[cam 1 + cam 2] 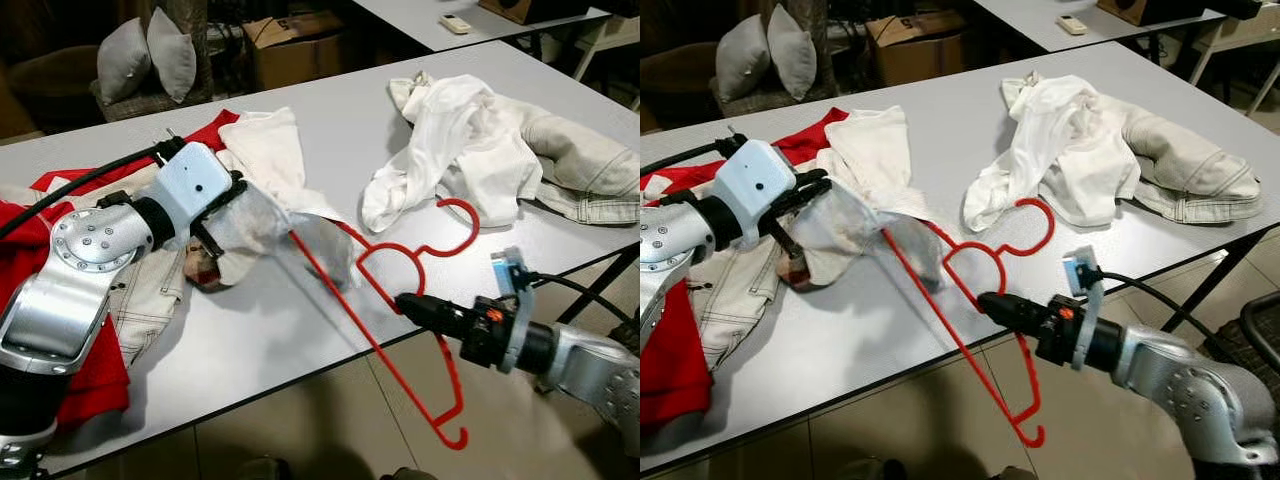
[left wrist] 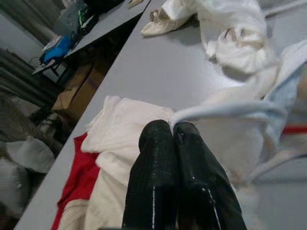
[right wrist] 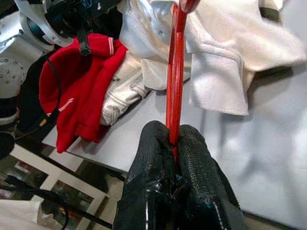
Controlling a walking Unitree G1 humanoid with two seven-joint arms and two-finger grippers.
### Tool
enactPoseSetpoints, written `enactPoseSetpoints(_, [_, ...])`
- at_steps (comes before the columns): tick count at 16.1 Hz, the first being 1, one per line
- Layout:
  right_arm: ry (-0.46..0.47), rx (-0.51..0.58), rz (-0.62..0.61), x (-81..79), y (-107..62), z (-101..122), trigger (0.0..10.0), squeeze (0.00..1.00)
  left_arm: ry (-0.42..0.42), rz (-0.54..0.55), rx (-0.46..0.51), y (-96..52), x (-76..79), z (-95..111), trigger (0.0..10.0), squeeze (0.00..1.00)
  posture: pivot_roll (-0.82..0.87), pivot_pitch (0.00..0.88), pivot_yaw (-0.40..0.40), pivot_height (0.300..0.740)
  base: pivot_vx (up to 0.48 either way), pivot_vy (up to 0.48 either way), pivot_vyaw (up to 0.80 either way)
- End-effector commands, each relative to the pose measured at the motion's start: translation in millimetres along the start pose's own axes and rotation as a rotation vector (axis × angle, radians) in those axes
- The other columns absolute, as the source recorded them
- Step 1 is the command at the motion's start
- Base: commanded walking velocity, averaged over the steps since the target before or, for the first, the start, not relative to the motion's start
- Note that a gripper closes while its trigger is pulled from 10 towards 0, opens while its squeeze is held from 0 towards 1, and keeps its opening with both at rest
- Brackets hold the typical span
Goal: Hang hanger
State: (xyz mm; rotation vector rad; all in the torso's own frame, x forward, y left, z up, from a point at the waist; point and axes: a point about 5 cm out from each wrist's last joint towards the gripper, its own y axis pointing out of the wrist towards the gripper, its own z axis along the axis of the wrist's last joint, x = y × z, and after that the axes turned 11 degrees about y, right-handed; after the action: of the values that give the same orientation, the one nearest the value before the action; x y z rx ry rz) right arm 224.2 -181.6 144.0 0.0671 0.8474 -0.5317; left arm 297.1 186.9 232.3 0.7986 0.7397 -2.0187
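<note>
A red plastic hanger (image 1: pixel 345 305) slants across the grey table's front edge, its far end overhanging the floor. My right gripper (image 1: pixel 405 302) is shut on its bar just off the table edge; the right wrist view shows the red bar (image 3: pixel 176 72) pinched between the fingertips (image 3: pixel 158 139). The hanger's other arm runs into a pale thin garment (image 1: pixel 265 225). My left gripper (image 1: pixel 225 215) holds that garment lifted off the table, and the left wrist view shows its fingers (image 2: pixel 156 143) shut on the fabric's edge. The hanger's hook (image 1: pixel 462 215) rests near the white clothes.
A heap of white clothes (image 1: pixel 450 130) and beige trousers (image 1: pixel 590 165) lies at the table's (image 1: pixel 300 340) right. A red garment (image 1: pixel 30 260) and pale jeans (image 1: pixel 150 290) lie at the left. Beyond the table stand a cardboard box (image 1: pixel 295 45) and grey cushions (image 1: pixel 150 55).
</note>
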Motion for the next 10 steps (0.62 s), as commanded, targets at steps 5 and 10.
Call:
enactPoseSetpoints(5, [-0.056,-0.019,-0.029,-6.0,-7.3,2,10.0,0.00,0.021,0.037,0.021,1.4,-6.9,3,0.0,0.00,-0.18,0.073,0.073,0.740,0.000,0.000,0.00])
enactPoseSetpoints(10, [0.014,-0.036,-0.103,12.8,5.8,-1,10.0,0.00,-0.015,-0.114,0.177,-4.2,7.1,22,0.0,0.00,-0.17,0.060,0.071,0.740,0.000,0.000,0.00])
